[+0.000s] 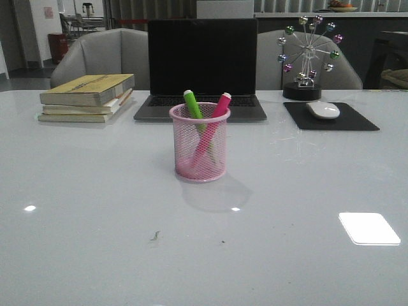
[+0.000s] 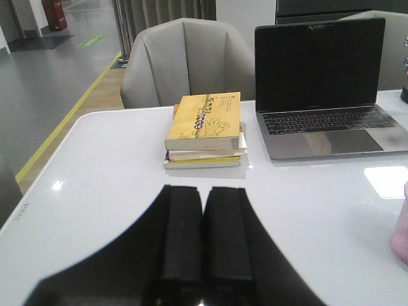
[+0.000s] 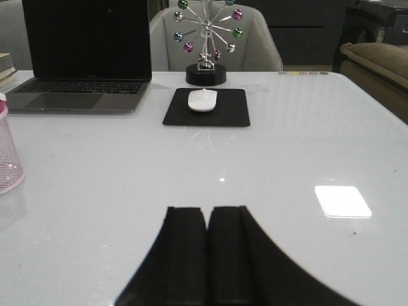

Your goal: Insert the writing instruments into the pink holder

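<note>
Left gripper [image 2: 203, 239]: black fingers pressed together, no gap visible, nothing between them, held over bare white table [image 1: 95, 223]. Right gripper [image 3: 208, 248]: same, fingers closed flat against each other, empty, touching no object. Neither arm shows in the front view.

Pink mesh holder [image 1: 199, 143] stands upright near table centre, in front of the laptop [image 1: 202, 67], well apart from both grippers. Green highlighter [image 1: 194, 106] and pink highlighter [image 1: 213, 124] are both inside the holder, leaning in opposite directions so they cross in an X; green top tilts toward the left arm's side, pink top toward the right arm's side. Both stick out above the rim. The pink one's whitish end is up; the green one's top end is green. Lower ends rest near the cup base, seen through mesh.

Only an edge of the holder appears in each wrist view: a blurred pink sliver in the left wrist view [image 2: 401, 229], and mesh wall in the right wrist view [image 3: 7, 159].

Rest of the table: stack of books [image 1: 86, 97] with a yellow cover on top, at the back on the left arm's side; laptop open, screen dark; white mouse [image 1: 323, 109] on black mouse pad [image 1: 357, 121]; ferris-wheel-style desk ornament with coloured balls [image 1: 309, 54] behind the pad. Grey chairs [image 2: 185, 60] behind the table.
</note>
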You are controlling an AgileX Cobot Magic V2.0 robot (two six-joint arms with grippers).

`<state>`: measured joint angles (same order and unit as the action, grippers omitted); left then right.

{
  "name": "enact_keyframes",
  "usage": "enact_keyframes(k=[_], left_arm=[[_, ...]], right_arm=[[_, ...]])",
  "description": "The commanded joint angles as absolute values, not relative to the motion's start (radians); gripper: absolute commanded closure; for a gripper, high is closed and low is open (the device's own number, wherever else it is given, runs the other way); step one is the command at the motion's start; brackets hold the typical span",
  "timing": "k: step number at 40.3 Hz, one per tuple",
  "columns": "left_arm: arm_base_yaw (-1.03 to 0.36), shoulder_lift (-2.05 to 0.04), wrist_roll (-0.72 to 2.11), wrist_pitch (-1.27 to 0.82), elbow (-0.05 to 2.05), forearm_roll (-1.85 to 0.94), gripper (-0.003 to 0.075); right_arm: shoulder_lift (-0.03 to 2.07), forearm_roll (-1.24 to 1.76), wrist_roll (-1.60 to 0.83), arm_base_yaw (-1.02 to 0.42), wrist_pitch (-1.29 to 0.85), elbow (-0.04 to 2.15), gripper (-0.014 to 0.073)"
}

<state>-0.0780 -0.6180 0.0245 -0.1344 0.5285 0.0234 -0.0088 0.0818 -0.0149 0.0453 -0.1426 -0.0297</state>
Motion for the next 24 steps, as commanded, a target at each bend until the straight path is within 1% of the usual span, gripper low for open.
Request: enact_keyframes(k=[1,16,24], left_arm=[[-0.077,-0.603,0.023,-0.057,0.558,0.018,0.0629],[-0.077,-0.447,0.023,-0.061,0.558,-0.014,0.0629],[-0.077,-0.311,0.023,-0.142,0.545,-0.014,0.0629]], right_arm=[[-0.028,0.073,-0.017,0.044,-0.064,-0.032,0.0536],[-0.028,0.073,-0.017,0.044,-0.064,-0.032,0.0536],[-0.028,0.073,-0.017,0.044,-0.064,-0.032,0.0536]])
